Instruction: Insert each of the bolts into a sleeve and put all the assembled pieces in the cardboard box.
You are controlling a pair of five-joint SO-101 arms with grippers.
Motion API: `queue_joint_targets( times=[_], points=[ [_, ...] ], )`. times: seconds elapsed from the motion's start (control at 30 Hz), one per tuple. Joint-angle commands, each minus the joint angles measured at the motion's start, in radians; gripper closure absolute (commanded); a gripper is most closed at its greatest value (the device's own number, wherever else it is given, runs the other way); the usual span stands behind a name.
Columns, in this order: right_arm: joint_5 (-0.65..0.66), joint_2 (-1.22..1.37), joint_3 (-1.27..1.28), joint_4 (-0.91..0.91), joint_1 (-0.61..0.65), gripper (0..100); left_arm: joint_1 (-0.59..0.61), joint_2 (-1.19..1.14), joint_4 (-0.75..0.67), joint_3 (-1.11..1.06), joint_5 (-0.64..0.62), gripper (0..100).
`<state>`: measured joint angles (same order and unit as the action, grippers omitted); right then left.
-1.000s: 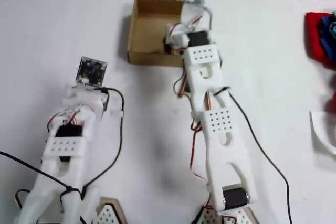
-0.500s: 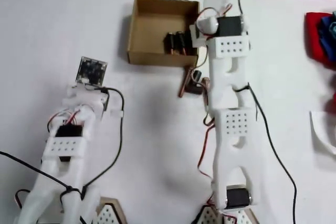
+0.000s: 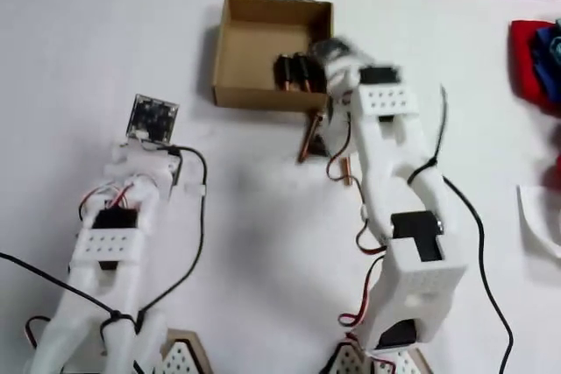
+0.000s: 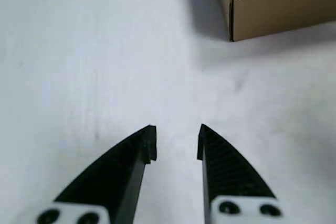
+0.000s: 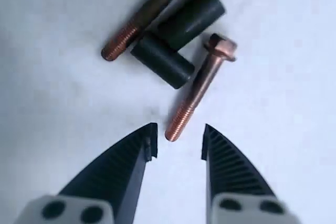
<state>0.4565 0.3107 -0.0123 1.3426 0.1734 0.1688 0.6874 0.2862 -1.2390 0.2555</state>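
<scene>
The right tool point(image 5: 177, 135) is open, and the threaded end of a copper bolt point(image 5: 199, 90) lies between its black tips. The bolt's flanged head points away from the tool. Just beyond it, two black sleeves point(image 5: 163, 61) lie touching each other at an angle. A second bolt point(image 5: 147, 17) rests along the farther sleeve. In the high view these loose parts sit on the white tabletop point(image 3: 88, 41), just outside the near right corner of the box point(image 3: 263, 94). Inside that corner, two assembled pieces point(image 3: 294, 72) lie side by side against the near wall. The left tool point(image 4: 176, 137) is open and holds nothing. It hovers over bare tabletop, with a corner of the box ahead of it and well apart.
</scene>
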Motion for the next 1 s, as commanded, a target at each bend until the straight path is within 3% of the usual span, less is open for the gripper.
queue_joint_targets(
  times=[0.0,0.2,0.57,0.97],
  points=[
    [0.161,-0.048,0.051,-0.09,0.013,86.1,0.003,0.003,-0.018,0.007,0.008,85],
    [0.292,0.036,0.02,-0.116,0.015,86.1,0.005,0.011,-0.018,0.007,0.008,85],
    [0.293,0.166,-0.133,-0.11,0.061,86.5,0.005,0.008,-0.018,0.008,0.008,85],
    [0.293,0.252,-0.14,-0.11,0.081,86.5,0.005,0.005,-0.018,0.01,0.008,85]
  ],
)
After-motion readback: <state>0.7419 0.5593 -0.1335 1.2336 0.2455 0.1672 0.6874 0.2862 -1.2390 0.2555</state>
